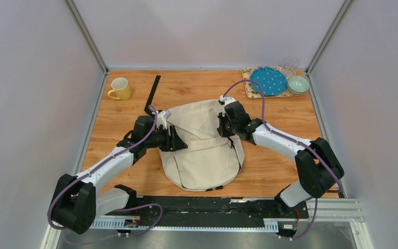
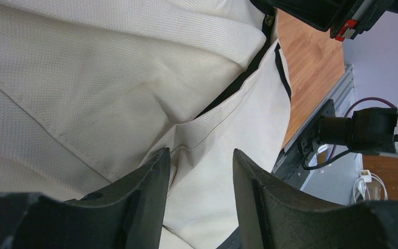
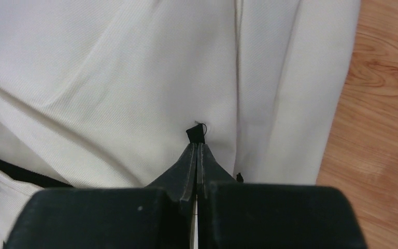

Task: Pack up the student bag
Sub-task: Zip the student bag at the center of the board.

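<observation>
My right fingers are pressed fully together, and a small black tab on the student bag sits pinched at their very tips. That hold looks thin to me. Only the end of the tab is caught, so a quick pull, or one angled off the seam, could let it slip out and leave me tugging at nothing. If the pinch does hold, the worse risk is that the whole bag drags along instead of the opening giving way.

My left fingers stand about half apart against the bag's left side. A fold of cream cloth lies between them but, as far as I can tell, is not clamped. So nothing pins the bag down. If I close here I may gather only loose cloth, which would stretch and bunch rather than anchor anything.

The bag lies flat in the middle of the tabletop, between my two arms, front flap upward. It is soft and I judge it will slide easily on the wood. A hard pull towards the far right could carry it at the tray holding the blue plate, the bowl and the glass. The yellow mug at the far left is well apart and less at risk.
</observation>
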Robot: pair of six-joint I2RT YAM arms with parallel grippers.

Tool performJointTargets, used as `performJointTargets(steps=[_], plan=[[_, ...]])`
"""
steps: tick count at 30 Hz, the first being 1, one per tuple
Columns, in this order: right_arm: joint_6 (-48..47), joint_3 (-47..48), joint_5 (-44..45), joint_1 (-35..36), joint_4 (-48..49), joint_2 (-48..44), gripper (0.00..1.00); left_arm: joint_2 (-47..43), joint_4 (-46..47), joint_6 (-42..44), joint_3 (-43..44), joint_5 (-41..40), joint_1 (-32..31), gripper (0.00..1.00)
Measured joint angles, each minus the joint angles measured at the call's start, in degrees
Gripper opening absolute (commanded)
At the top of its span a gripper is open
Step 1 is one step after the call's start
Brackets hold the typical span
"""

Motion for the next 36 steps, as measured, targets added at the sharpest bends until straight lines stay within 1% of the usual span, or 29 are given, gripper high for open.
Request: performJointTargets(steps=[10,15,16,17,18,19,22,27,31,36], plan=[[5.73,-0.39,10.47,-0.28,-0.17,-0.09,0.0,0.72,0.52,0.22,-0.68,-0.61,-0.13,0.56],[8.31,-2.69,12.39,-1.25,0.5,-1.73,0.0,1.4,1.27,0.5,-1.66,-0.9,-0.13,0.56],[8.59,-3.17,12.15,-1.55,0.5,-2.27,0.02,1.49,1.4,0.52,-1.73,-0.9,-0.13,0.56],[8.68,-3.58,11.63,-1.81,0.74,-2.82,0.12,1.6,1.53,0.57,-1.77,-0.9,-0.13,0.56],[8.72,-3.89,11.08,-2.01,1.16,-3.26,0.16,1.7,1.7,0.59,-1.84,-0.9,-0.13,0.56],[8.81,-4.07,9.79,-2.29,1.62,-3.67,0.29,1.79,1.81,0.63,-1.92,-0.9,-0.13,0.56],[9.25,-4.63,6.95,-2.54,3.54,-4.74,0.43,2.1,2.29,0.68,-2.14,-0.9,-0.13,0.56],[9.16,-4.98,2.08,-2.54,5.18,-5.73,0.43,3.3,2.93,0.7,-2.19,-0.85,-0.13,0.55],[9.16,-4.98,-0.26,-2.54,5.16,-5.27,0.37,4.24,3.54,0.7,-2.25,-0.83,-0.13,0.55],[9.16,-4.98,-2.23,-2.54,5.16,-3.54,0.33,4.66,3.85,0.7,-2.27,-0.83,-0.13,0.55]])
